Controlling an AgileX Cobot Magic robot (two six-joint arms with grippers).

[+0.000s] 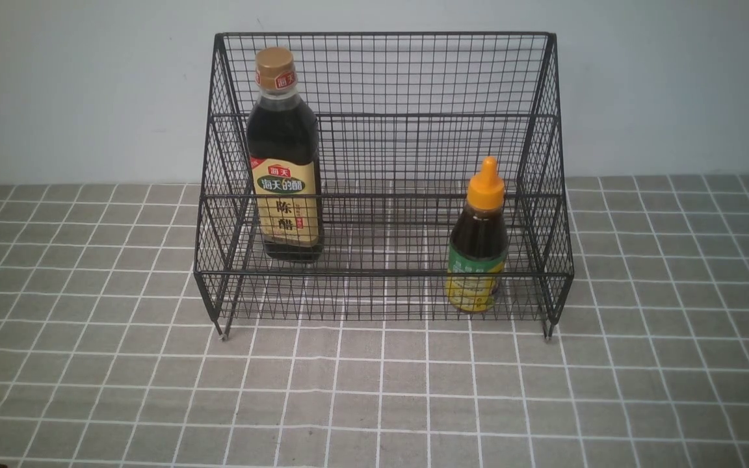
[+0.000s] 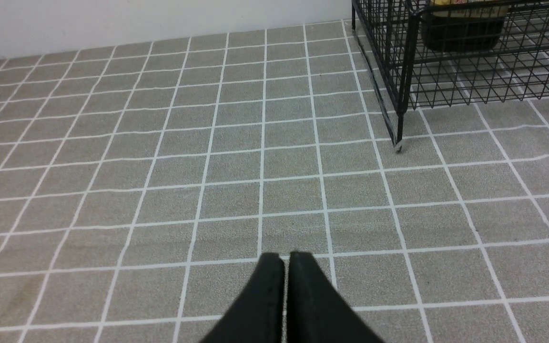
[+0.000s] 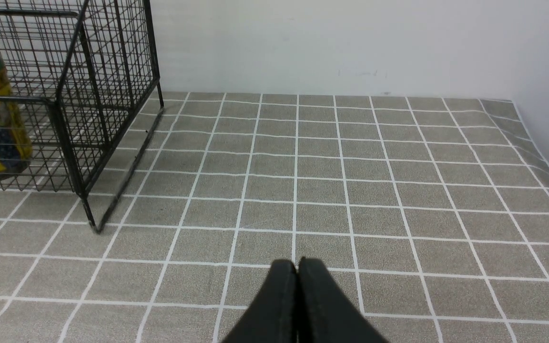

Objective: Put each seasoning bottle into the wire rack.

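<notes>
Left gripper [image 2: 286, 257]: my jaws are pressed together, tips touching, nothing between them. It hangs over bare tablecloth [image 2: 160, 190], well apart from the rack.

Right gripper [image 3: 297, 263]: same story, clenched tight on nothing, over open cloth, rack off to the side.

Neither of my arms shows in the front view.

Wire rack [image 1: 384, 195]: black mesh, two tiers, sloping sides, tall back, standing on short feet on the grey checked cloth in front of the pale wall [image 1: 56, 84]. In the left wrist view one front corner leg touches the cloth, near the gripper but not touching it. In the right wrist view the other front corner leg does the same.

Tall bottle [image 1: 283, 162]: gold cap, dark liquid, tan label with Chinese characters. Upright on the upper tier, toward the rack's left side. The left wrist view catches only its dark base and the lower edge of the label through the mesh.

Short bottle [image 1: 477, 244]: orange pointed nozzle cap, dark liquid, green-yellow label. Upright on the lower tier, toward the rack's right side, close to the front rail. The right wrist view shows its yellow label behind the wire.

Both bottles are inside the rack, well apart from each other, neither touching the side walls as far as I can see.
</notes>
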